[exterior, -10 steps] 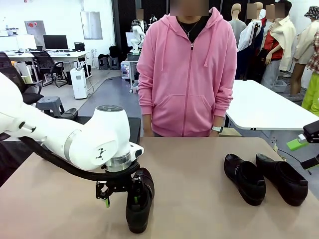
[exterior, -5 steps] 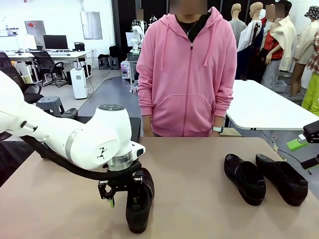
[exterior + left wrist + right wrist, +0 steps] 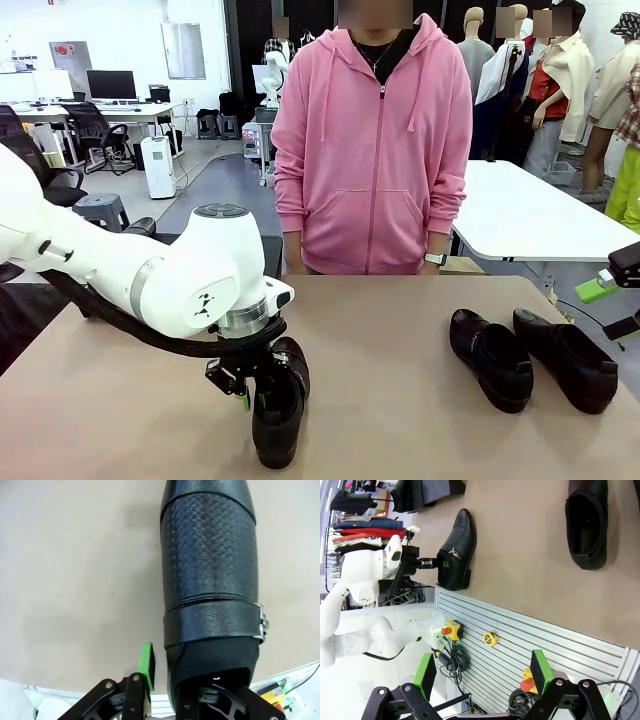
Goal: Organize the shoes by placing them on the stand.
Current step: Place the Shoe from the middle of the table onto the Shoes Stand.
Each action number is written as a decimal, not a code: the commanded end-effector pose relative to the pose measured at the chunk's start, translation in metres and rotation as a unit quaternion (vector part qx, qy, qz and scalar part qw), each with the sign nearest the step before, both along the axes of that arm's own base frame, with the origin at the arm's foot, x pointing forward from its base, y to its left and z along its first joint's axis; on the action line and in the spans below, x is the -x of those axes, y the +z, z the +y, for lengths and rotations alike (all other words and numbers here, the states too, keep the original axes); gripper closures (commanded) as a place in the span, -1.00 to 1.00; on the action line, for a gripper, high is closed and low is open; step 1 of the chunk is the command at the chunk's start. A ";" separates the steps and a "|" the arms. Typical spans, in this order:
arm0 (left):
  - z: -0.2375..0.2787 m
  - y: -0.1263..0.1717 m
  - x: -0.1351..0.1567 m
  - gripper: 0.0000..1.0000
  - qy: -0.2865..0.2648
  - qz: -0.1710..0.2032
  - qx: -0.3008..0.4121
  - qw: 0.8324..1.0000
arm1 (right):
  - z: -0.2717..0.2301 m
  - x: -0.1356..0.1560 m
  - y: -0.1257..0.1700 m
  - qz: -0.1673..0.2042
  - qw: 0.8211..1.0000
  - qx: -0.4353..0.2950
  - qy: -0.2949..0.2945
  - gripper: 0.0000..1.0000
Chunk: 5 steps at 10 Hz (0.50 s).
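One glossy black shoe (image 3: 278, 415) lies near the table's front, toe away from me, also seen as shoe (image 3: 210, 575) and shoe (image 3: 456, 552). My left gripper (image 3: 256, 393) straddles its side wall at the heel opening. The outer green pad (image 3: 146, 664) sits a sliver off the wall, and the other finger is sunk inside the shoe, hidden. Two more shoes, one (image 3: 490, 358) and another (image 3: 566, 358), lie side by side at the right. My right gripper (image 3: 484, 675) hangs open with nothing in it off the table's right edge, seen as right gripper (image 3: 612, 305). The stand is partly in view behind my left arm.
A person in a pink hoodie (image 3: 375, 150) stands at the far edge, hands out of sight. The tan tabletop (image 3: 400, 330) is bare between the shoes. A slatted panel (image 3: 520, 635) with a yellow tape measure (image 3: 490, 639) runs below the table's near edge.
My left gripper's jaws have narrowed around the shoe's side wall, the outer pad moving in toward it. The shoes and the right arm have not moved.
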<state>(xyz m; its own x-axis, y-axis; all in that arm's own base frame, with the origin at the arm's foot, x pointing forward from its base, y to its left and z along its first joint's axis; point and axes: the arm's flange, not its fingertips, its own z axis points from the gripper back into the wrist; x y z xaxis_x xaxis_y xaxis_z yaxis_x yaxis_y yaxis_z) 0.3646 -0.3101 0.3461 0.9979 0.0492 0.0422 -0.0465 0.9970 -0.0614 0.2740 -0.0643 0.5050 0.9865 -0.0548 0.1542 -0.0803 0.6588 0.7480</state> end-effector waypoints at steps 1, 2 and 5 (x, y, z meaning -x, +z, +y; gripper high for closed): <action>0.003 0.014 0.000 1.00 -0.014 -0.022 0.008 1.000 | 0.002 0.000 0.004 0.005 1.000 -0.015 -0.009 -1.00; 0.001 0.023 0.001 1.00 -0.023 -0.031 0.017 0.999 | 0.002 0.000 0.004 0.005 1.000 -0.015 -0.009 -1.00; -0.001 0.057 0.009 1.00 -0.060 -0.050 0.025 0.997 | 0.002 0.000 0.004 0.005 1.000 -0.015 -0.009 -1.00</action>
<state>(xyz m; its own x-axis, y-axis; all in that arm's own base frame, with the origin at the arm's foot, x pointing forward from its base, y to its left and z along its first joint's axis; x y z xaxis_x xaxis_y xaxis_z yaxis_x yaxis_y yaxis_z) 0.3596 -0.3164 0.3854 0.9913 -0.0296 0.1284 0.0412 0.9952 -0.0890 0.2740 -0.0642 0.5050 0.9866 -0.0544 0.1537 -0.0803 0.6586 0.7482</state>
